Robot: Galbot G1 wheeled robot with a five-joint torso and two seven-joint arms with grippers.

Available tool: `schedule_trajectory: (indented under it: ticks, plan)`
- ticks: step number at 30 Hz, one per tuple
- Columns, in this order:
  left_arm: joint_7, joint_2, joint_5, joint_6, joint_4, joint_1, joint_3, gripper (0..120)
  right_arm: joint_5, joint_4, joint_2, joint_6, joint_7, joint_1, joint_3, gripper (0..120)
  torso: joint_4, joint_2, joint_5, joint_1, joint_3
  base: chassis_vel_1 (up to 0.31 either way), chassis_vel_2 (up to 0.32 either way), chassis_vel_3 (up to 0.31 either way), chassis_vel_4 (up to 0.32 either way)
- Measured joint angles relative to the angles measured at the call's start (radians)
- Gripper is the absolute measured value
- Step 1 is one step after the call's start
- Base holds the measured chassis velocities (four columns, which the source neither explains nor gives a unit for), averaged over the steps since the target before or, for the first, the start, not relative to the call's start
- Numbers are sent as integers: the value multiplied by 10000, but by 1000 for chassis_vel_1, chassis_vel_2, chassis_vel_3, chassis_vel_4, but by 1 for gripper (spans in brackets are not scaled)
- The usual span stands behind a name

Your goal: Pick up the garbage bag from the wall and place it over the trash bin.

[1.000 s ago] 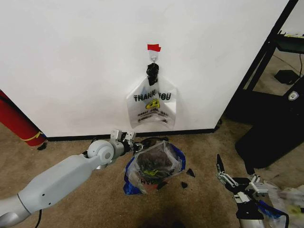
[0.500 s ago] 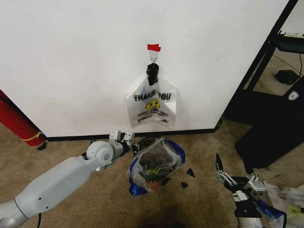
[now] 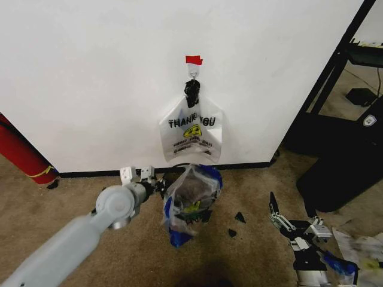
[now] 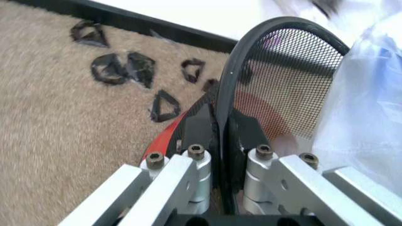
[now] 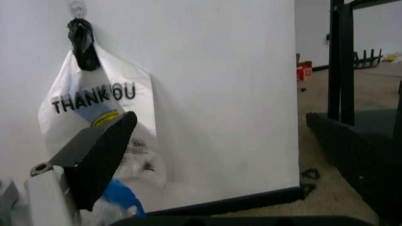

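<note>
Thin clear plastic garbage bag (image 3: 192,179), blue along handles and edges, crinkled and glossy, with a patch of yellow and dark print showing through the folds. Wrapped loosely around the trash bin (image 4: 289,70), bunched to a blue tail below it. Seen through the film as a dark rounded mass; up close, a round wastebasket of fine black wire mesh with a smooth black rolled rim and a red base.

Left gripper (image 4: 220,127) at the bin's left side, clamped narrow onto the rim: black padded fingers (image 4: 197,127), one inside the mesh wall and one outside, on bare aluminium links with hex bolts. Pale grey rounded arm shell reaching in from the bin's left.

Above and behind the bin, on the plain white wall (image 3: 90,78): a second printed bag (image 3: 191,131), milky white, black "THANK YOU" lettering and a yellow smiley, handles twisted into a black knot on a small hook (image 3: 192,72) under a strip of red tape (image 3: 193,60). Black baseboard (image 3: 96,173) just behind the bin.

Under and around the bin, coarse beige carpet (image 3: 251,185) strewn with small black scraps (image 3: 239,217).

Right gripper (image 3: 287,222) low and well to the bin's right, apart from it; wide open.
</note>
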Motion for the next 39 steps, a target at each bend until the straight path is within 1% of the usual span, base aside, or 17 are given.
schedule_trajectory:
  ticks: [4,5,10,14,18,23,27,30,34,35,37,38,39]
  plan:
    - [-398,-483,66,-867,-137,725,-413,3,-57,28,-30,-116,58,51,-93,100,1,0,-1,0,0,0,0,0,0]
    - [-398,-483,66,-867,-137,725,-413,3,-57,28,-30,-116,58,51,-93,100,1,0,-1,0,0,0,0,0,0]
    - [-658,-1126,839,-1631,-268,1295,-505,3,-229,-23,-10,-151,113,54,-191,100,0,0,0,0,0,0,0,0,0]
    - [-689,-1382,1159,-1866,-425,1631,-519,3,-262,-35,-6,-151,120,29,-214,100,0,0,1,0,0,0,0,0,0]
    - [-614,-1707,2023,-2181,-483,2150,-508,3,-300,-61,-11,-151,127,8,-254,100,1,0,0,0,1,0,0,0,0]
    - [-718,-1980,2259,-2212,-650,2370,-570,3,-390,-66,17,-151,129,-5,-318,100,0,0,0,0,1,0,0,0,0]
    - [-700,-2004,2489,-2227,-644,2412,-580,3,-438,-92,17,-151,138,-4,-360,100,0,1,-1,0,1,0,0,0,0]
    - [-635,-1917,2612,-2189,-454,2379,-548,3,-492,-102,17,-155,146,7,-408,100,1,0,0,0,1,0,0,0,0]
    - [-270,-1963,3389,-2153,-164,2377,-424,4,-535,-108,68,-157,167,17,-437,100,0,0,-2,0,1,0,0,0,0]
    - [-270,-1963,3389,-2153,-164,2377,-424,4,-535,-108,68,-157,167,17,-437,100,0,0,-2,0,1,0,0,0,0]
    - [-129,-2015,3596,-2075,-147,2385,-413,15,-537,-106,84,-157,168,-1,-437,100,0,0,-1,0,1,0,0,0,0]
    - [-124,-2028,3609,-2054,-145,2382,-410,17,-537,-106,84,-157,169,-6,-434,100,0,0,0,0,1,0,0,0,0]
    - [-123,-2037,3623,-2016,-137,2359,-400,24,-538,-105,84,-156,170,-11,-426,100,0,0,-1,0,1,0,0,0,0]
